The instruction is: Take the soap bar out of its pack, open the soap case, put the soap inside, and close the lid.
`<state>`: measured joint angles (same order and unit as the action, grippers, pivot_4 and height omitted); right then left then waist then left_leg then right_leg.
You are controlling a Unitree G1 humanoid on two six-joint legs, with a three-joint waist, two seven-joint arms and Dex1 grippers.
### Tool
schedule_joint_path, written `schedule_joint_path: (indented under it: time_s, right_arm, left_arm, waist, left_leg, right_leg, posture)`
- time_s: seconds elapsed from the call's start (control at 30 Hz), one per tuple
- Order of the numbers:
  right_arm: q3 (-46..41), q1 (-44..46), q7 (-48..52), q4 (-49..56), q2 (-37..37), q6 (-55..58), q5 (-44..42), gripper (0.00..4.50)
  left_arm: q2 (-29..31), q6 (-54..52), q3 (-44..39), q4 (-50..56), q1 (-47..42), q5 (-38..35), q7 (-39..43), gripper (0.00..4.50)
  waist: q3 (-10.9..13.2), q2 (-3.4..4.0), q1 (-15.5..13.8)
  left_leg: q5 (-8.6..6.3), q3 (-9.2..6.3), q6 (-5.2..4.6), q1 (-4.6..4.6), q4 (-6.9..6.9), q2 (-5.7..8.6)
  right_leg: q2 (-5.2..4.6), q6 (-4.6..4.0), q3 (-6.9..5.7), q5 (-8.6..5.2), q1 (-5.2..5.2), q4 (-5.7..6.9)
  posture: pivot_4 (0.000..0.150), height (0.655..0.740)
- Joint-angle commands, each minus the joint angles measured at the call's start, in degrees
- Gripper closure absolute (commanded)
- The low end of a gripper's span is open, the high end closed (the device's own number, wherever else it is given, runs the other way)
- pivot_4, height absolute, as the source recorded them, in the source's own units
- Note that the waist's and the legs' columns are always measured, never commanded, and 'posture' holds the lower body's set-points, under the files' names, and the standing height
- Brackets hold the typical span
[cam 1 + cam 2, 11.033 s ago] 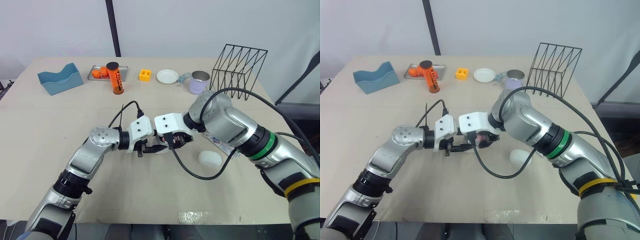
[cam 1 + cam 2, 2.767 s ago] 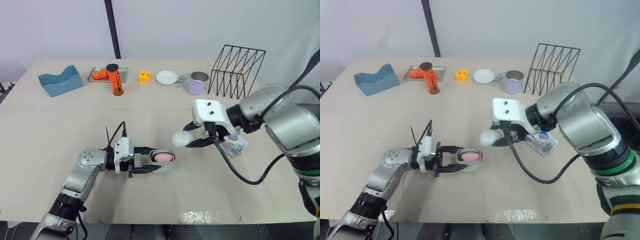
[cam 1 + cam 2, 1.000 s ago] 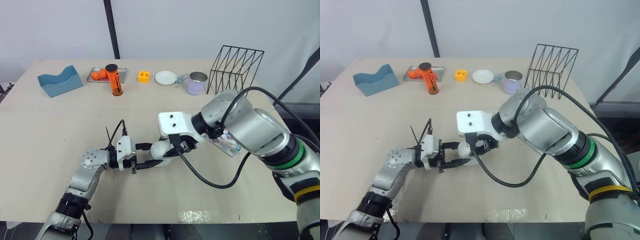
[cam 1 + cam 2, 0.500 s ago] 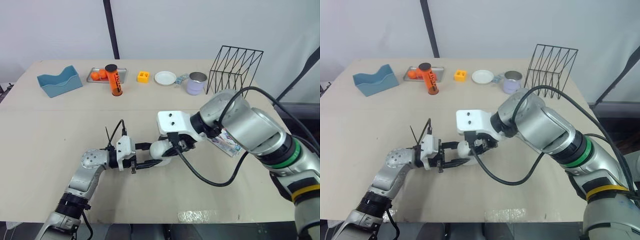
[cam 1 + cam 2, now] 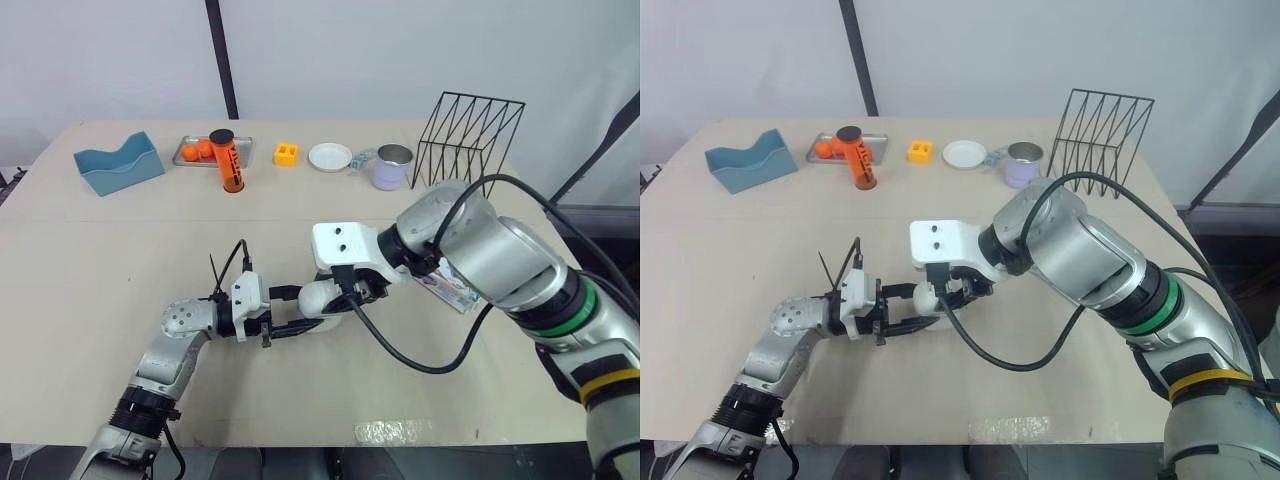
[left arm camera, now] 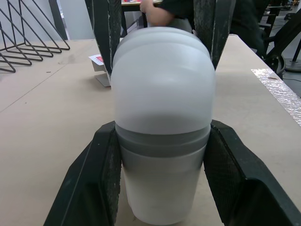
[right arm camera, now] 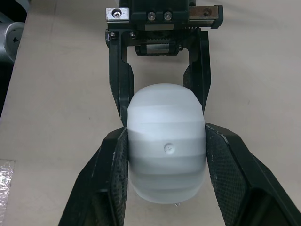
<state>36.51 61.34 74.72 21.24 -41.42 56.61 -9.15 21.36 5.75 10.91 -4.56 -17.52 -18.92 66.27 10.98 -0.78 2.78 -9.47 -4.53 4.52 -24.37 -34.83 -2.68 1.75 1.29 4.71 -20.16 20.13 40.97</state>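
left eye view: found soap case (image 5: 314,303) held up off table (image 5: 90,270), between the two arms. noted left gripper (image 5: 300,315) clenched on lower half of case from robot's left, right gripper (image 5: 345,293) grasping lid (image 5: 320,293) from opposite side. noted pack (image 5: 452,288) lying by right arm, well apart from case.

left wrist view: saw lid seated over grey band of base (image 6: 162,197), own black fingers (image 6: 101,179) pressed on both flanks of base. could not see soap; judged it enclosed in case.

right wrist view: saw right fingers (image 7: 113,179) tight against sides of lid, lid sitting square over base, no gap discernible at near edge.

judged step in hand as closing lid, last of task. advised: press straight down along case axis, no twist; hold left grip firm to stop base being pushed down; check seam even all round; release right grip first, sideways, without dragging lid up.
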Motion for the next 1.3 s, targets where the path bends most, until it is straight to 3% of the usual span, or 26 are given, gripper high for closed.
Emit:
schedule_joint_path:
  time_s: [0.03,0.5,0.57,0.7,1.1,1.3]
  right_arm:
    - [4.8,-1.8,-0.9,-1.8,1.1,-0.5,1.7,2.67]
    - [5.2,-3.3,-0.7,-3.4,1.1,-1.5,2.5,2.67]
    - [5.2,-3.4,-0.1,-3.2,0.8,-1.5,2.3,1.64]
    - [4.3,-3.5,0.0,-3.5,0.6,-2.0,2.3,0.05]
    - [-2.1,-4.2,0.1,-4.0,-0.5,-2.7,-0.8,0.05]
    - [-9.7,-8.8,1.2,-1.7,-5.2,-2.6,-6.0,0.05]
  left_arm:
    - [-0.4,0.3,0.6,1.8,-0.3,-0.1,0.2,2.56]
    - [-0.3,0.2,0.5,2.1,0.0,-0.1,0.0,2.56]
    - [-0.2,0.2,0.5,2.0,-0.1,-0.1,0.1,2.56]
    - [-0.1,0.0,0.5,1.9,-0.1,-0.2,0.2,2.56]
    - [-0.1,-0.2,0.5,1.7,-0.4,-0.2,0.6,2.56]
    - [0.2,-0.4,0.3,1.8,-0.4,-0.3,0.7,2.56]
  waist:
    - [-0.1,-0.07,0.0]
    - [-0.5,-0.44,0.0]
    - [-0.5,-0.50,0.0]
    - [-0.4,-0.46,0.0]
    - [-0.4,-0.41,-0.1]
    - [-0.4,-0.43,-0.2]
  left_leg:
    - [0.00,0.01,0.00,0.05,0.02,0.00]
    - [0.00,0.02,0.00,0.15,0.11,-0.03]
    - [0.00,0.02,0.00,0.15,0.11,-0.04]
    - [0.02,0.02,0.04,-0.03,0.19,0.03]
    - [0.03,-0.07,0.04,-0.39,0.19,0.08]
    - [0.02,-0.11,0.04,-0.45,0.19,0.10]
  right_leg:
    - [0.00,0.00,0.01,0.00,-0.03,0.00]
    - [0.03,0.00,0.02,0.00,-0.10,-0.02]
    - [0.03,0.00,0.02,0.00,-0.10,-0.03]
    - [-0.03,0.06,0.04,-0.03,0.06,-0.08]
    - [-0.07,-0.21,-0.06,0.12,0.36,-0.15]
    - [-0.09,-0.24,-0.10,0.14,0.36,-0.22]
  posture:
    - [0.150,0.7400]
    - [0.150,0.7400]
    - [0.150,0.7400]
    - [0.150,0.7400]
    - [0.150,0.7400]
    - [0.150,0.7400]
